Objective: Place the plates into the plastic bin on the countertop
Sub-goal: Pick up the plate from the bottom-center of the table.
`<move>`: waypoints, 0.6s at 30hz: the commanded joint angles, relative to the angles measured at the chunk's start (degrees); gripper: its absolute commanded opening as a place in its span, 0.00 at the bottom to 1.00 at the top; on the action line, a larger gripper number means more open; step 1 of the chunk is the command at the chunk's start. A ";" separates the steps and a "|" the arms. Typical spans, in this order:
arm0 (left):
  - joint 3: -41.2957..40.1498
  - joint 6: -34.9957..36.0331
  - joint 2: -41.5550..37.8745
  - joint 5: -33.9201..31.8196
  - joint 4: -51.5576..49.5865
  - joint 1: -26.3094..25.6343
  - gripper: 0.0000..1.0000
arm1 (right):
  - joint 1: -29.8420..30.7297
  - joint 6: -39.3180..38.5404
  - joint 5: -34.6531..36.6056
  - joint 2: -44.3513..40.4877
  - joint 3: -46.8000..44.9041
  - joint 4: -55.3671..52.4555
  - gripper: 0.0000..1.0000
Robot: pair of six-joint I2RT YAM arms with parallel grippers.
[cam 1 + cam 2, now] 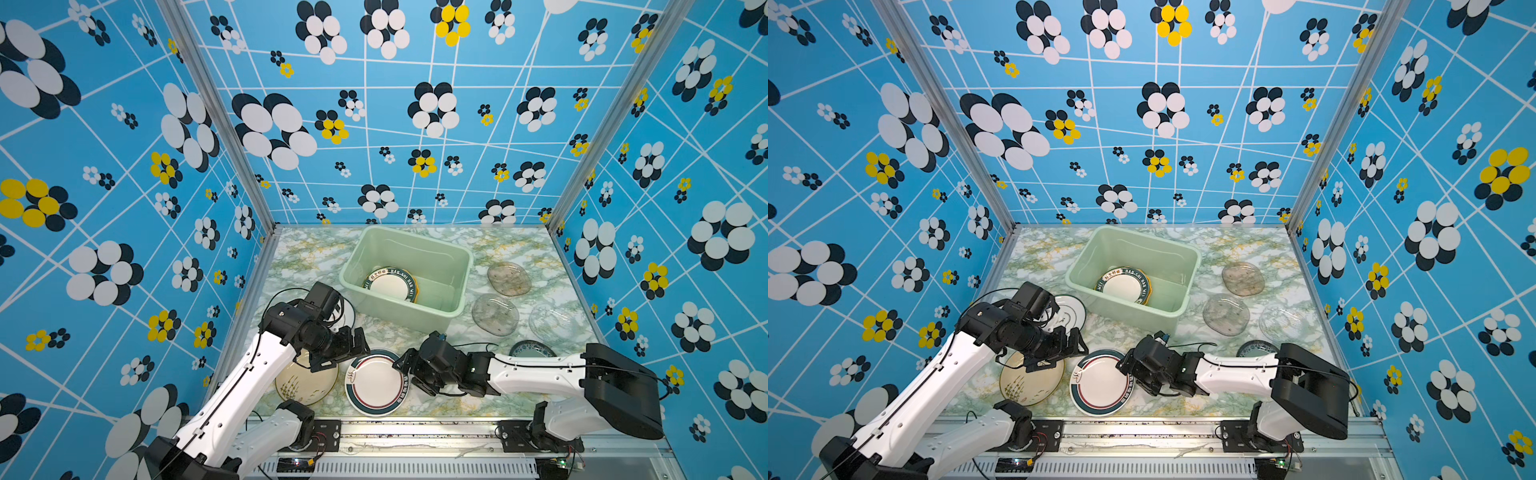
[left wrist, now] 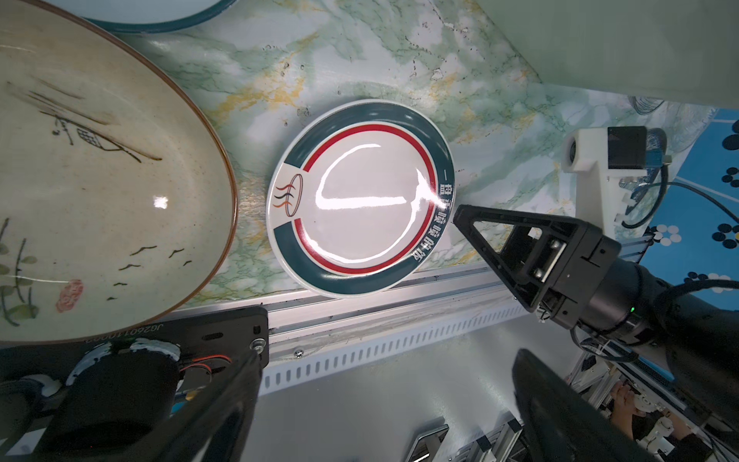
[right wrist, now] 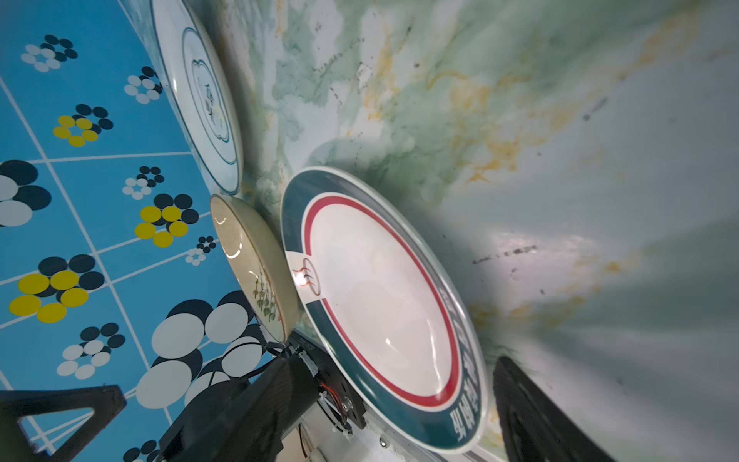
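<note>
The pale green plastic bin (image 1: pixel 453 266) (image 1: pixel 1183 266) stands at the back of the countertop (image 1: pixel 299 266), with a dark-rimmed white plate (image 1: pixel 390 284) in it lying over a yellow one. Near the front edge lies a white plate with a teal and red rim (image 1: pixel 374 384) (image 1: pixel 1100 384) (image 2: pixel 360 208) (image 3: pixel 380 304). My right gripper (image 1: pixel 405 374) (image 1: pixel 1129 370) (image 3: pixel 392 372) is open, its fingers on either side of that plate's right rim. My left gripper (image 1: pixel 332 357) (image 2: pixel 384 420) hangs open and empty over the cream plate (image 1: pixel 303 388) (image 2: pixel 100 180).
A thin-rimmed white plate (image 1: pixel 351 316) lies behind the left arm. Three clear glass plates (image 1: pixel 509 279) (image 1: pixel 495 313) (image 1: pixel 550 320) sit right of the bin. A blue-white patterned plate (image 1: pixel 532 349) shows behind the right arm. The aluminium rail (image 1: pixel 415 428) edges the front.
</note>
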 commanded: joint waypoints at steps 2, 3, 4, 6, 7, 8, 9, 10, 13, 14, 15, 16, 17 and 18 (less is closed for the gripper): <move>-1.96 -1.72 -1.69 0.66 1.03 -0.34 0.99 | -0.61 3.22 -0.38 1.38 -2.11 3.70 0.78; -2.35 -2.02 -1.85 0.92 1.55 -0.34 0.99 | -0.71 3.50 -0.26 1.38 -2.60 4.32 0.77; -2.72 -2.31 -1.92 1.31 2.11 -0.27 0.99 | -0.83 3.90 -0.25 1.46 -2.78 4.70 0.76; -3.04 -2.85 -2.11 1.84 3.00 -0.37 0.99 | -1.02 4.24 -0.72 2.09 -3.23 5.98 0.73; -3.13 -2.98 -2.11 2.16 3.44 -0.38 0.99 | -1.18 4.55 -1.13 2.68 -3.40 6.99 0.70; -3.22 -3.03 -2.10 2.38 3.70 -0.34 0.99 | -1.18 4.78 -1.51 3.22 -3.65 7.93 0.67; -3.22 -3.12 -2.06 2.43 3.97 -0.34 0.99 | -1.21 5.12 -1.94 3.87 -3.87 9.08 0.65; -3.22 -3.20 -2.12 2.52 4.05 -0.32 0.99 | -1.30 5.42 -2.44 4.57 -4.18 10.30 0.62; -3.33 -3.35 -2.29 2.57 4.38 -0.34 0.99 | -1.76 6.02 -3.86 6.22 -4.76 12.64 0.54; -3.31 -3.52 -2.37 2.56 4.37 -0.30 0.99 | -1.87 6.02 -4.23 6.57 -4.70 12.84 0.52; -3.36 -3.55 -2.55 2.48 4.46 -0.34 0.99 | -1.98 6.14 -4.59 6.95 -4.83 12.99 0.50; -3.44 -3.64 -2.72 2.44 4.49 -0.34 0.99 | -2.16 6.15 -5.09 7.29 -4.85 13.04 0.48; -3.48 -3.80 -2.90 2.43 4.70 -0.34 0.99 | -2.34 6.26 -5.45 7.59 -4.88 13.04 0.46; -3.63 -3.99 -2.97 2.43 4.82 -0.34 0.99 | -2.43 6.53 -5.82 7.86 -5.15 13.17 0.44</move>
